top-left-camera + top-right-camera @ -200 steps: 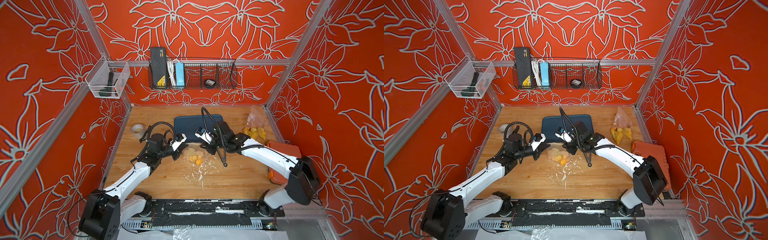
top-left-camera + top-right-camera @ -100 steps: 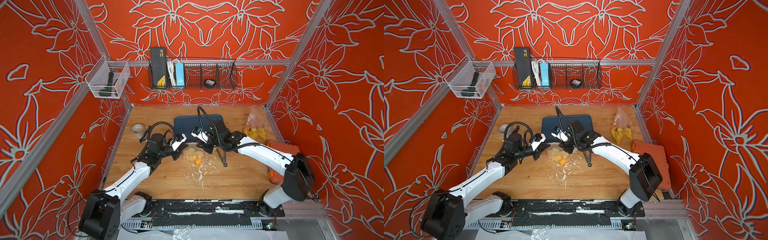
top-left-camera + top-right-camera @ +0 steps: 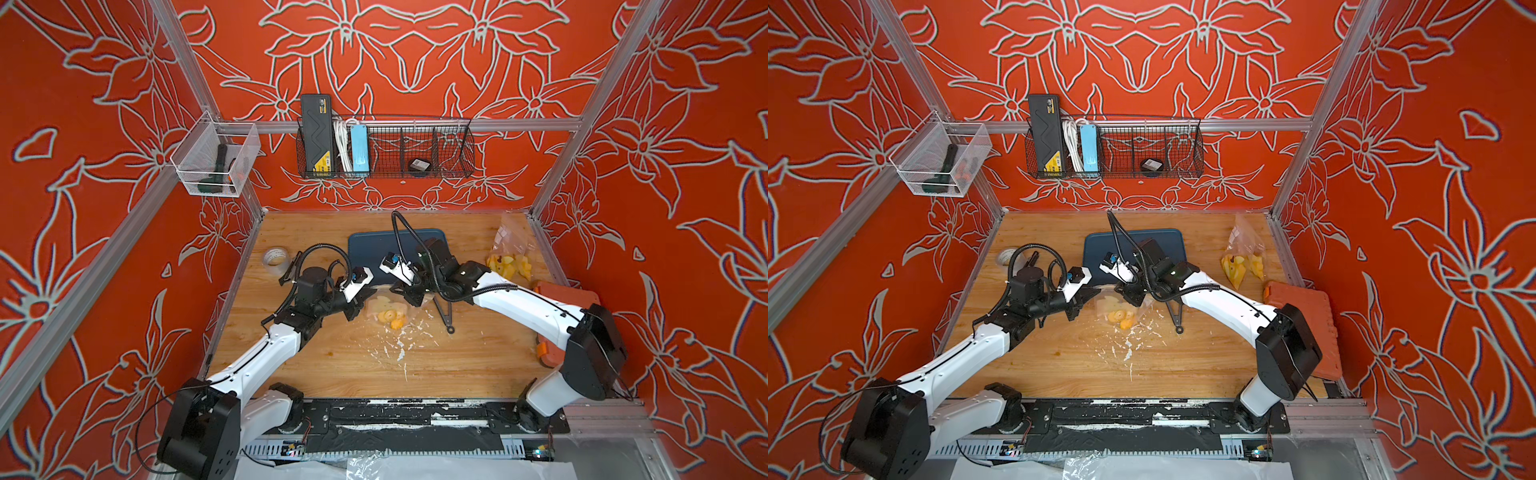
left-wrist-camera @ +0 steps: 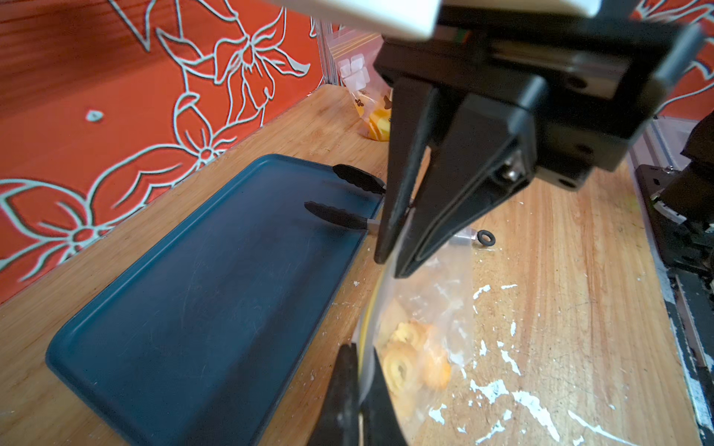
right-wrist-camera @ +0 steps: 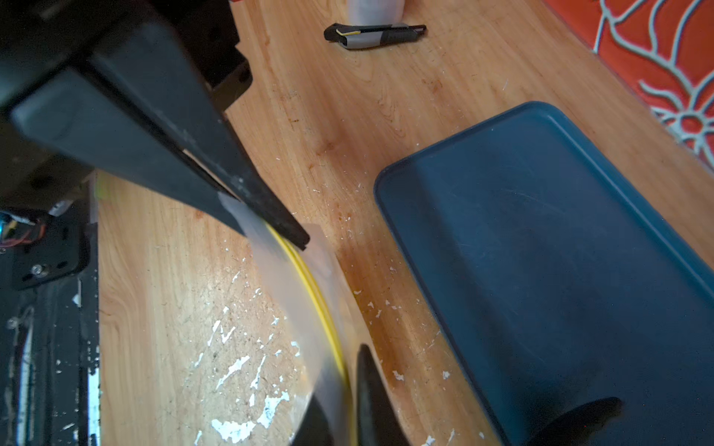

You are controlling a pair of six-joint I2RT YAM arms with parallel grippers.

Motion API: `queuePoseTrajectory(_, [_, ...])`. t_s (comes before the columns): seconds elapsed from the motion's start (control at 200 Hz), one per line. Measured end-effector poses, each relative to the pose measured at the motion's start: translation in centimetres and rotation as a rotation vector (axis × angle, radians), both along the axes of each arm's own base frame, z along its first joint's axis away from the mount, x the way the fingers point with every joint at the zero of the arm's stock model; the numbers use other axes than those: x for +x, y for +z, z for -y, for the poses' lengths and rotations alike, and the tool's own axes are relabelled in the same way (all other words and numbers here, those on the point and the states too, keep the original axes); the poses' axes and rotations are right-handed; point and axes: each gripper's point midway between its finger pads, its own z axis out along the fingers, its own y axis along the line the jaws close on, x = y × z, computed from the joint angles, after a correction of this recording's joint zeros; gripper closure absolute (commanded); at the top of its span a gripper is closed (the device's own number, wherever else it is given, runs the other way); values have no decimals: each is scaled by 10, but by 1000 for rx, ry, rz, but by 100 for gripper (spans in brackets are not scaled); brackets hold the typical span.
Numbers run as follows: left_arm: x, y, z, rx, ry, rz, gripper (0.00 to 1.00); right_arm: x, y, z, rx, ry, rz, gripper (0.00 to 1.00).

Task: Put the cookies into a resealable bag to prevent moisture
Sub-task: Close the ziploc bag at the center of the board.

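Two pincers are pressed together on the resealable bag [image 4: 436, 293], each pinching its yellow zip strip [image 5: 309, 278]: the left pincer [image 4: 357, 359] at one end, the right pincer [image 4: 390, 266] at the other. The cookies [image 4: 402, 370] are enclosed inside, below both tips. Sealing is judged in hand; a slide along the strip is called for. The blue tray [image 4: 193, 289] is set just beside the tips; bare board [image 4: 579, 309] is left open opposite.

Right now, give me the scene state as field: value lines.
left gripper: shut on bag's yellow zip edge
right gripper: shut on the same zip edge, further along
bag: clear, held up between both grippers
cookies: inside bag, at its bottom
tray: blue, beside the bag
tongs: tips over tray corner
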Motion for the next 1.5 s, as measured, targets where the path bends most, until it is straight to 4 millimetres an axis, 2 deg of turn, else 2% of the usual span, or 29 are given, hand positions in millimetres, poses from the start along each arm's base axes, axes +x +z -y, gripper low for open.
queuePoseTrajectory(0.03, [0, 0, 0, 0, 0, 0, 100, 0, 0, -1, 1, -1, -4, 76])
queuePoseTrajectory(0.06, [0, 0, 0, 0, 0, 0, 100, 1, 1, -3, 4, 5, 3, 75])
queuePoseTrajectory(0.075, [0, 0, 0, 0, 0, 0, 100, 2, 1, -3, 5, 4, 1, 78])
queuePoseTrajectory(0.125, [0, 0, 0, 0, 0, 0, 100, 1, 1, -6, 9, 11, 6, 100])
queuePoseTrajectory(0.165, [0, 0, 0, 0, 0, 0, 100, 0, 1, -7, 10, 20, 5, 100])
queuePoseTrajectory(0.215, [0, 0, 0, 0, 0, -1, 100, -1, 1, -9, 12, 22, -7, 82])
queuePoseTrajectory(0.25, [0, 0, 0, 0, 0, 0, 100, -1, 2, -11, 15, 28, -4, 79])
queuePoseTrajectory(0.265, [0, 0, 0, 0, 0, 0, 100, -1, 2, -11, 19, 24, -9, 83])
queuePoseTrajectory(0.3, [0, 0, 0, 0, 0, 0, 100, 0, 2, -13, 22, 30, -4, 100])
queuePoseTrajectory(0.36, [0, 0, 0, 0, -1, 0, 100, -1, 1, -14, 29, 32, -17, 100])
queuePoseTrajectory(0.405, [0, 0, 0, 0, 0, -1, 100, -1, 1, -16, 31, 38, -18, 82])
queuePoseTrajectory(0.425, [0, 0, 0, 0, 0, -1, 100, -1, 2, -16, 32, 38, -20, 78])
queuePoseTrajectory(0.475, [0, 0, 0, 0, -1, -1, 100, 0, 2, -18, 39, 37, -23, 80])
queuePoseTrajectory(0.535, [0, 0, 0, -1, -3, -1, 100, -1, 3, -20, 49, 46, -22, 94])
queuePoseTrajectory(0.555, [0, 0, 0, -1, -3, -1, 100, -1, 3, -20, 53, 43, -28, 95])
queuePoseTrajectory(0.586, [-1, 0, 0, -1, -3, -1, 100, -1, 4, -21, 58, 43, -32, 91])
queuePoseTrajectory(0.616, [0, 0, 0, -1, -3, -1, 100, -2, 4, -22, 61, 49, -32, 82])
queuePoseTrajectory(0.636, [-1, 0, 0, -1, -3, -1, 100, -2, 4, -22, 63, 49, -37, 81])
queuePoseTrajectory(0.651, [-1, 0, 0, -1, -3, -1, 100, -2, 5, -23, 66, 57, -32, 83])
queuePoseTrajectory(0.681, [-1, 0, 0, -1, -3, -1, 100, -2, 5, -24, 72, 57, -36, 100])
queuePoseTrajectory(0.766, [0, 0, 0, -1, -3, 0, 100, -2, 7, -25, 84, 56, -41, 100])
queuePoseTrajectory(0.801, [0, 0, 0, -1, -3, 0, 100, -2, 6, -25, 84, 55, -43, 87])
queuePoseTrajectory(0.831, [0, 0, 0, -1, -3, 0, 100, -2, 6, -25, 84, 51, -46, 81])
queuePoseTrajectory(0.931, [0, 0, 0, -1, -3, 0, 100, 3, 7, -25, 87, 30, -25, 79])
queuePoseTrajectory(1.026, [0, 0, 0, 0, 0, 0, 100, 6, 3, -20, 74, 1, -8, 81])
queuePoseTrajectory(1.181, [1, 0, -1, 4, 9, 1, 100, 10, 0, -7, 33, -45, 14, 97])
queuePoseTrajectory(1.226, [2, 0, -1, 4, 10, 4, 100, 10, 0, -4, 26, -48, 26, 96])
queuePoseTrajectory(1.306, [1, 1, 1, 5, 7, 8, 100, 7, -1, 3, 20, -61, 30, 87])
queuePoseTrajectory(1.501, [7, -2, -5, 24, 53, 8, 100, 13, -4, 37, -13, -158, 50, 86])
